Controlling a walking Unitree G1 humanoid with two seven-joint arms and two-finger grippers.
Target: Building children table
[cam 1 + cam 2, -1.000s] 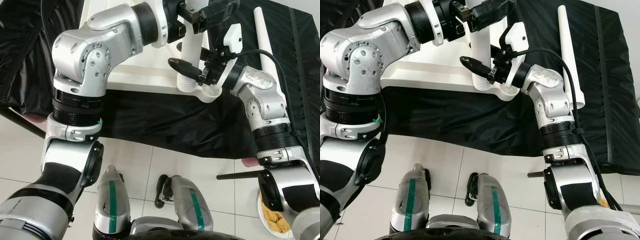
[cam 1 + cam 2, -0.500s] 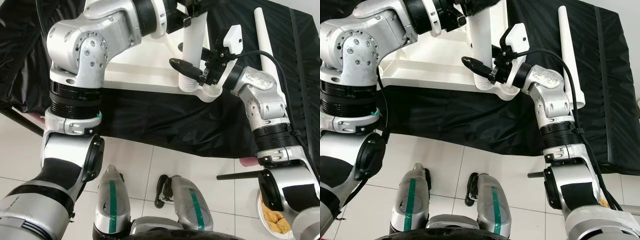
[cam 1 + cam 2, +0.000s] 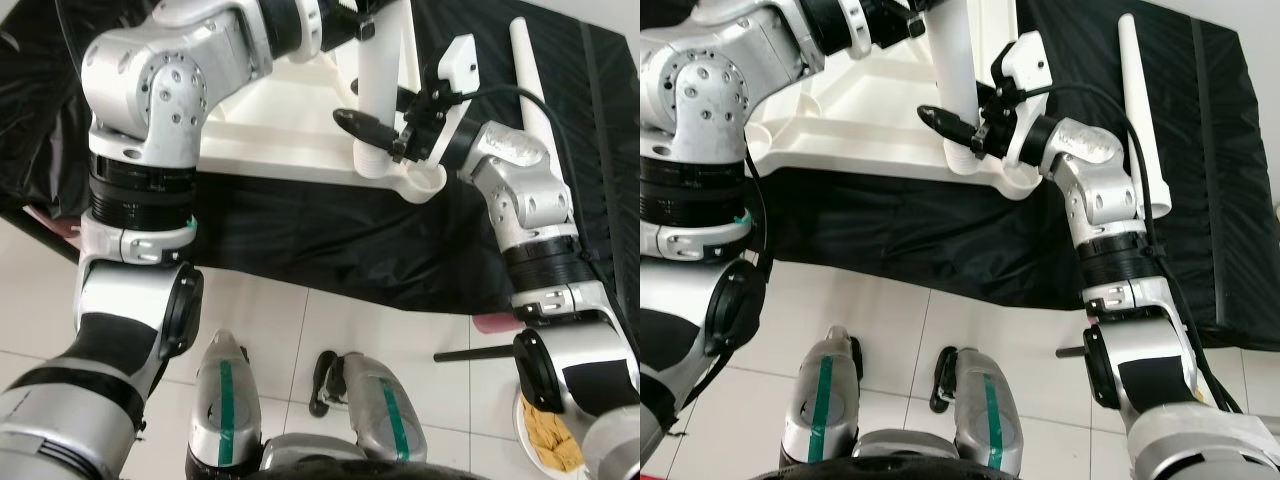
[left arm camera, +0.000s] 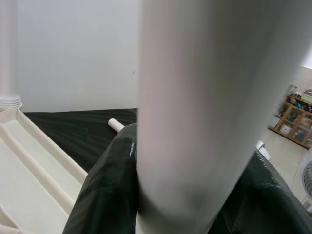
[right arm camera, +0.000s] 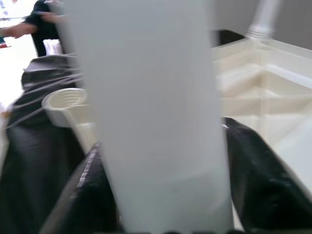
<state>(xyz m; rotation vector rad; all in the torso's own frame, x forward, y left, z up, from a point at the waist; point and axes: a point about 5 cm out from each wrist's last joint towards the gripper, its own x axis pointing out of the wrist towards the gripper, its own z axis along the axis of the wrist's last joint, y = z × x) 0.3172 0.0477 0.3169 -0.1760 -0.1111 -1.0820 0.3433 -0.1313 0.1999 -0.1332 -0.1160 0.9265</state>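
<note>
A white table top (image 3: 265,125) lies upside down on a black cloth (image 3: 330,250). A white table leg (image 3: 381,85) stands upright near its front right corner, its ribbed lower end just beside a round corner socket (image 3: 430,178). My left gripper (image 3: 362,18) is shut on the leg high up, at the picture's top edge. My right gripper (image 3: 378,128) is shut on the leg low down, just above the ribbed end. Both wrist views have the leg (image 4: 180,117) (image 5: 156,112) close up between black fingers (image 4: 105,195) (image 5: 265,180).
A second white leg (image 3: 530,85) lies loose on the cloth to the right. Another leg (image 4: 9,53) stands at a far corner of the table top. White tile floor (image 3: 40,300) lies in front, with a black rod (image 3: 470,352) at the right. A person (image 5: 39,22) stands far off.
My left arm has shifted only a little, its gripper still on the leg at the picture's top edge. The leg's base and my right gripper have hardly moved.
</note>
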